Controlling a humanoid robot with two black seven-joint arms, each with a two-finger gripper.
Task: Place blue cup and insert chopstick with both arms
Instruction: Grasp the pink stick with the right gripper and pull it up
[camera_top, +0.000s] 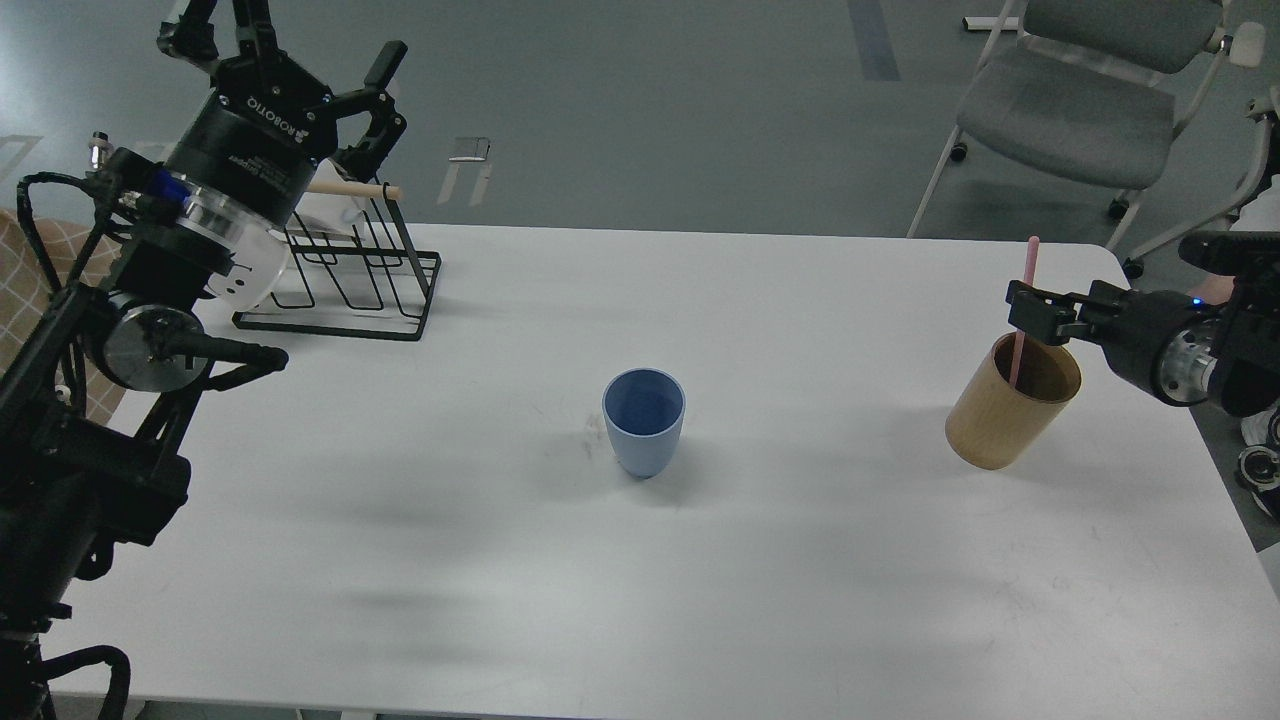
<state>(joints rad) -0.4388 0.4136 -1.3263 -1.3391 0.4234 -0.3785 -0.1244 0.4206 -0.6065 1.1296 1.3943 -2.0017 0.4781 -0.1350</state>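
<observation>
The blue cup (645, 420) stands upright and empty near the middle of the white table (500, 560). The pale-pink chopstick (1030, 262) stands slanted in the tan wooden cup (1005, 415) at the right. My right gripper (1032, 312) comes in from the right edge and sits at the chopstick's middle, just above the wooden cup's rim. Its fingers cannot be told apart, so any grasp is unclear. My left gripper (290, 45) is raised at the far left above the wire rack, open and empty, far from the blue cup.
A black wire rack (345, 275) topped by a wooden rod (355, 188) stands at the back left. A white smiley mug (245, 278) sits partly behind my left arm. A grey chair (1080, 100) stands beyond the table's far right corner.
</observation>
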